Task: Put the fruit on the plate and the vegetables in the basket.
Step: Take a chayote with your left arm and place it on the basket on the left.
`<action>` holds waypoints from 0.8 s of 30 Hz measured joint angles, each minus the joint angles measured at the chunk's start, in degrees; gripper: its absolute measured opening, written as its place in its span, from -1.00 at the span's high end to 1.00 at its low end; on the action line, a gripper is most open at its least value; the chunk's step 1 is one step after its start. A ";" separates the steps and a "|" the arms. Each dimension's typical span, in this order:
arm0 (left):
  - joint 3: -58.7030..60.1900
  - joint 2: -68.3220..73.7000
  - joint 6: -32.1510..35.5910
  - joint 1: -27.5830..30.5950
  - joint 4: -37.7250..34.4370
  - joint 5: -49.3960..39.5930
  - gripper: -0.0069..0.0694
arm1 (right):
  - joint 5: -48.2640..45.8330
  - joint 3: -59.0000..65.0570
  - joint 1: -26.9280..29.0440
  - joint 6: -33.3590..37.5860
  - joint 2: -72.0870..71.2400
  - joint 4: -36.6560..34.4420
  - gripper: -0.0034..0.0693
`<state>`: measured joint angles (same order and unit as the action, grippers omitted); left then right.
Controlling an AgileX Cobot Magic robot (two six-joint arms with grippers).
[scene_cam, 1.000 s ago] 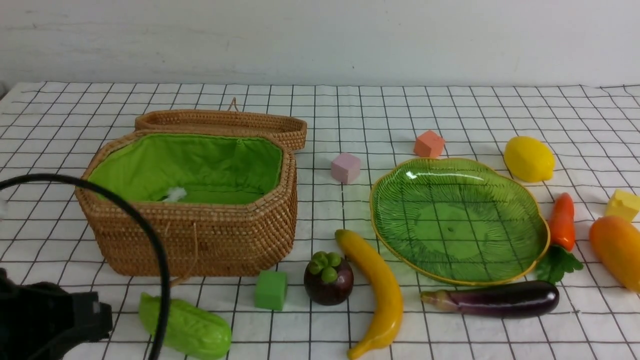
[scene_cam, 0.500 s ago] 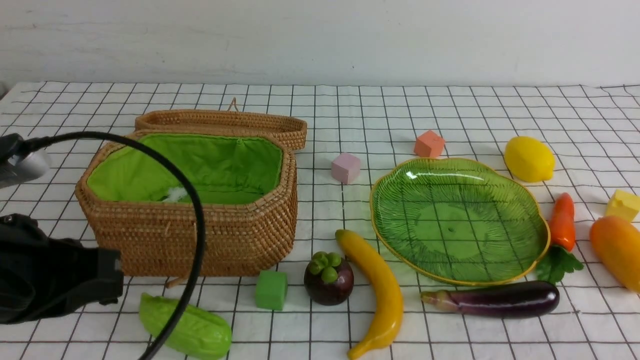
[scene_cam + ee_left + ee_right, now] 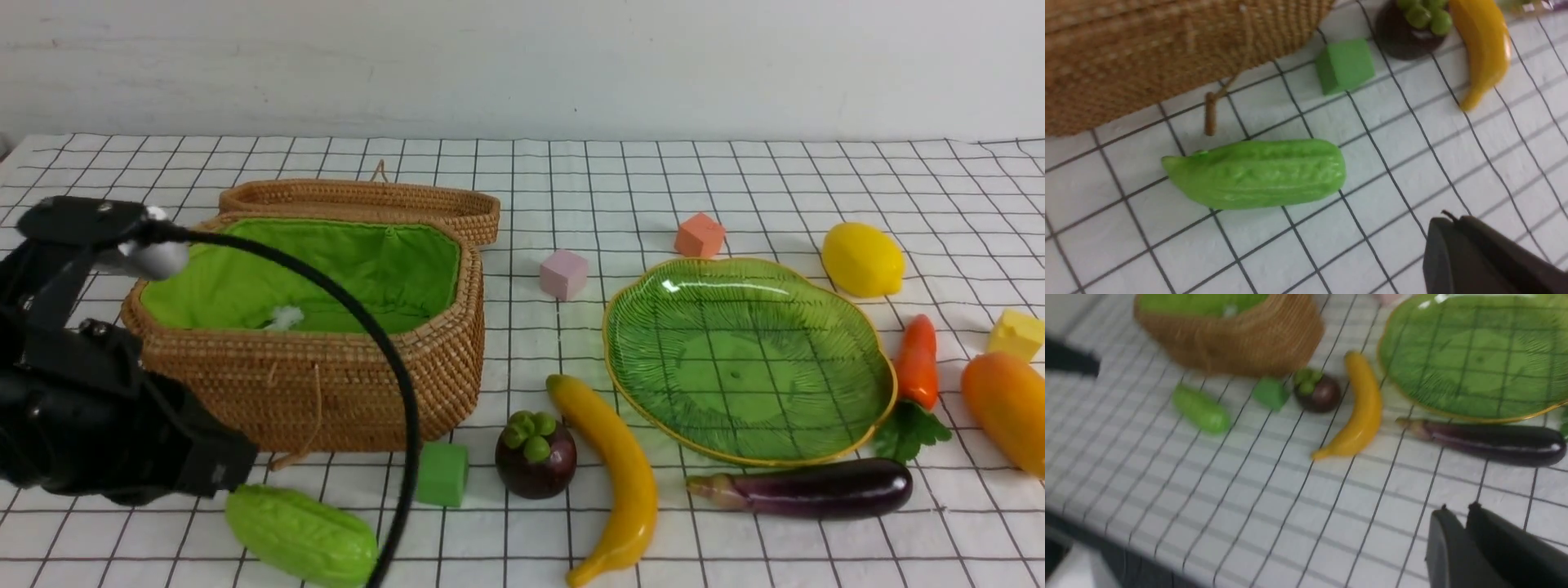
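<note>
The bumpy green gourd (image 3: 300, 535) lies in front of the open basket (image 3: 326, 392). My left arm (image 3: 106, 425) hangs just left of it, with the left gripper (image 3: 1453, 218) shut and empty, short of the gourd (image 3: 1257, 173). The plate (image 3: 747, 359) holds nothing. Banana (image 3: 616, 469) and mangosteen (image 3: 536, 455) lie near its left side, the eggplant (image 3: 808, 488) in front of it, carrot (image 3: 918, 363), mango (image 3: 1008, 408) and lemon (image 3: 863, 259) to its right. My right gripper (image 3: 1457, 508) hovers over bare cloth, jaws a thin gap apart, empty.
Small cubes sit about: green (image 3: 442, 474) by the mangosteen, pink (image 3: 563, 274) and orange (image 3: 700, 235) behind the plate, yellow (image 3: 1016, 333) at far right. The left arm's black cable (image 3: 392, 384) arcs across the basket front. The basket lid (image 3: 367, 200) lies open behind.
My left arm has risen and pushed to the right, coming further into the front view up to the gourd's left end. Its cable now loops across the basket. No object has moved.
</note>
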<state>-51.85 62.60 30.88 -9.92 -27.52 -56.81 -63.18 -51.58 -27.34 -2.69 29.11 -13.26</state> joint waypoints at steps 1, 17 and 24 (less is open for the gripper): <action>-0.88 0.21 2.75 -1.80 0.21 -1.29 0.85 | -3.62 -3.16 -1.55 2.69 1.91 -1.01 0.67; -3.16 13.25 13.86 -15.71 18.67 -2.32 0.85 | -9.20 -11.59 -6.30 21.69 6.22 -7.09 0.64; -3.25 22.44 19.52 -15.71 26.37 0.39 0.34 | -9.20 -8.82 -6.30 23.30 6.22 -7.09 0.63</action>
<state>-55.10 85.04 50.40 -25.63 -1.16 -56.42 -72.38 -60.40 -33.65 20.61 35.33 -20.34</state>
